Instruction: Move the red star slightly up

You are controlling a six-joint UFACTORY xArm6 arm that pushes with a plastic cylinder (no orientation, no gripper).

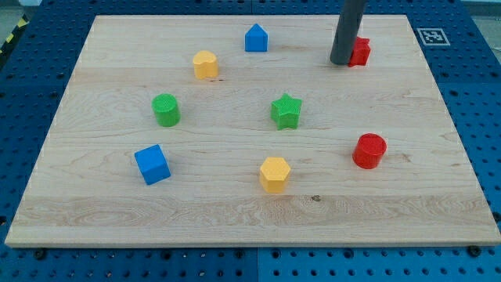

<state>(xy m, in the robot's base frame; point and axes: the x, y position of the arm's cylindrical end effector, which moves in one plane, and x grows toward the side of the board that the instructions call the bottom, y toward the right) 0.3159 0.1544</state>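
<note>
The red star (361,52) lies near the view's top right of the wooden board (235,211), partly hidden behind my rod. My tip (341,62) rests on the board right at the star's left side, touching or nearly touching it. The rod rises out of the view's top.
A blue house-shaped block (256,38) and a yellow block (205,64) lie at the top left of centre. A green cylinder (166,110), green star (286,111), red cylinder (369,150), yellow hexagon (275,174) and blue cube (152,164) lie lower.
</note>
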